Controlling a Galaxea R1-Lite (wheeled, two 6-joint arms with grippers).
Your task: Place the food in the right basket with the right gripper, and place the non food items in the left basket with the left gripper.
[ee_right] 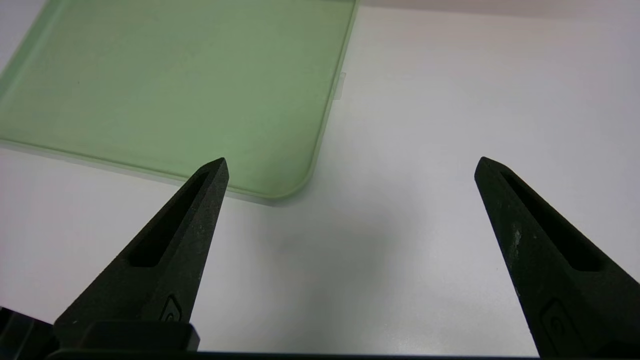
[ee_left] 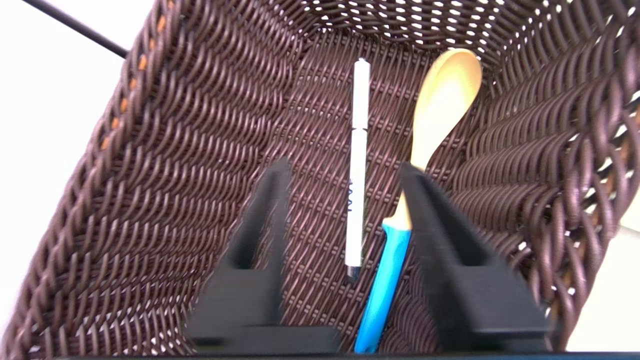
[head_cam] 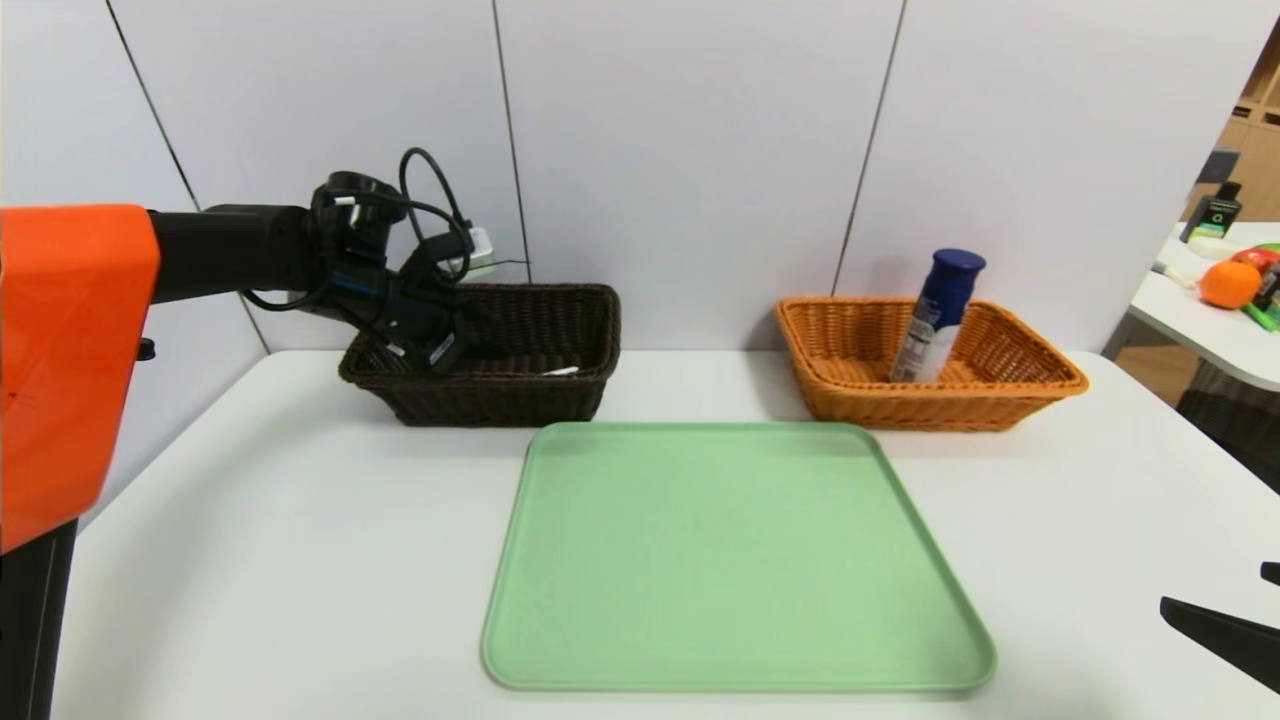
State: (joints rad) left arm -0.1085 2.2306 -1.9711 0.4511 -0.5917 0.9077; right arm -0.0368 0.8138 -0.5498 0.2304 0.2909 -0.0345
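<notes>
The blue-capped white canister [head_cam: 935,318] stands leaning inside the orange basket [head_cam: 1040,365] at the back right. On the floor of the dark brown basket [head_cam: 560,320] lie the white pen [ee_left: 358,165] and the spoon [ee_left: 430,145] with pale yellow bowl and blue handle, side by side. My left gripper [ee_left: 345,167] hovers over that basket's middle, open, holding nothing; the pen and spoon lie beneath it. My right gripper [ee_right: 350,165] is open above bare table near the tray's front right corner; only its tips [head_cam: 1215,625] show in the head view.
A bare green tray [head_cam: 735,560] sits mid-table in front of both baskets. White wall panels rise right behind the baskets. A side table [head_cam: 1215,330] with an orange and other items stands off to the far right.
</notes>
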